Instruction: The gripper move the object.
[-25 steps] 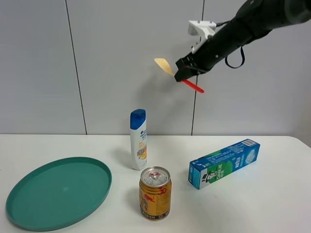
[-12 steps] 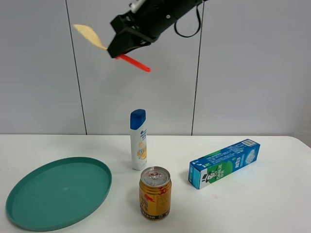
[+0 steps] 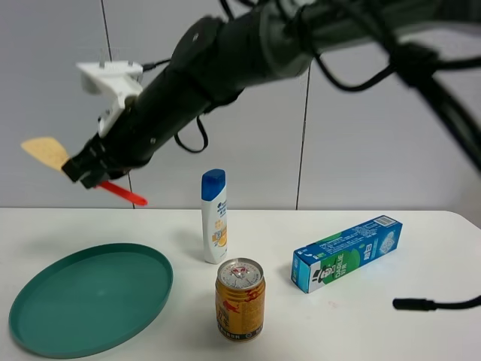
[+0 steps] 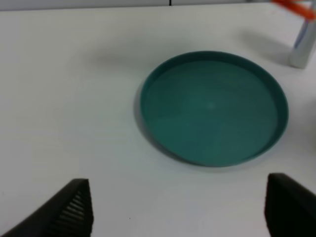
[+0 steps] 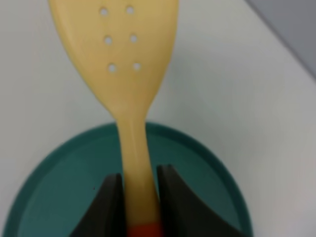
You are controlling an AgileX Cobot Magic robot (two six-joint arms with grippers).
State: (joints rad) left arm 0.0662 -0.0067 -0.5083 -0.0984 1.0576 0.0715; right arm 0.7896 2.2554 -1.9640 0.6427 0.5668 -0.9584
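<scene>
— Where do we find the spatula?
— Middle left of the frame, in the air over the teal plate, its neck pinched by the right gripper.
— And the left gripper?
— We see its fingers spread wide, grasping nothing.

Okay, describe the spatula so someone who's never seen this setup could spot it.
Find the big green plate on the white table's left. Above it, the fingers of the right gripper clamp the spatula in mid-air. It alone has a tan perforated blade and orange-red handle.
</scene>
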